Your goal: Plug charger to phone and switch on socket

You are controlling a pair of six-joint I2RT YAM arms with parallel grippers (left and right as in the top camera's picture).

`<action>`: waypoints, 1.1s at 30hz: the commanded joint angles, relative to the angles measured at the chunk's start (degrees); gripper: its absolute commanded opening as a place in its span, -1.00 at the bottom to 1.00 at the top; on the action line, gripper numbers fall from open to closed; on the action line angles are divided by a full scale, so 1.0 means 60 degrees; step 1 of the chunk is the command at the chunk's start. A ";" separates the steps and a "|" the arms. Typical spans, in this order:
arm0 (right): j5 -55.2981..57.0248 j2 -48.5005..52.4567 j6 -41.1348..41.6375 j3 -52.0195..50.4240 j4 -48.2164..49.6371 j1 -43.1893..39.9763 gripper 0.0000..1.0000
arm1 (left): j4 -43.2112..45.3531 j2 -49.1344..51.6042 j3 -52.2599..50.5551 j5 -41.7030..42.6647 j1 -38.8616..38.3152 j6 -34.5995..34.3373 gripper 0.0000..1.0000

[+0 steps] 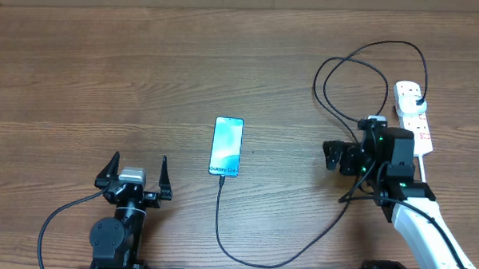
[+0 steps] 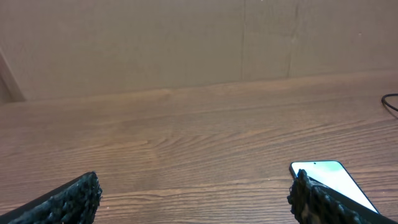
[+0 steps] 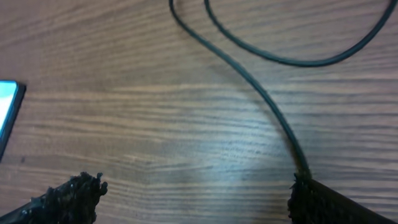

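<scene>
Seeing both grippers wide open, nothing held. Left gripper (image 1: 139, 164) sits left of the phone (image 1: 226, 146), slightly nearer the robot base and well apart from it. Its 2 fingers (image 2: 68, 199) spread over bare table (image 1: 106, 66); the phone's corner just shows past the right one in the left wrist view. Phone lies flat, screen lit, Galaxy text on the short edge nearest the base. Charger (image 1: 219, 222) tip meets that same short edge; can't tell if it's fully seated. From there the cable runs toward the base, sweeps right of the phone and passes under the right arm (image 1: 428, 229). It then makes 2 loops further right, away from the base, ending at a black plug (image 1: 417, 98) in the socket (image 1: 415, 125). Socket lies far right of the phone, well apart. Switch state unreadable. Right gripper (image 3: 193, 190) hovers between phone and socket, jaws spread, right finger (image 3: 323, 202) touching or just over the cable.
</scene>
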 commanded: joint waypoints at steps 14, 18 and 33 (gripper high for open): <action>-0.0900 -0.1100 -0.0306 -0.2197 0.2626 0.0051 1.00 | -0.0011 -0.0102 -0.0036 -0.0022 -0.0055 0.0149 0.99; -0.0903 -0.1730 -0.0306 -0.2728 0.2932 0.0051 0.99 | -0.0011 -0.0102 -0.0033 -0.0025 -0.0055 0.0146 0.99; -0.1264 -0.4233 -0.0310 -0.4357 0.3741 0.0055 1.00 | -0.0011 -0.0102 -0.0036 -0.0022 -0.0055 0.0146 0.99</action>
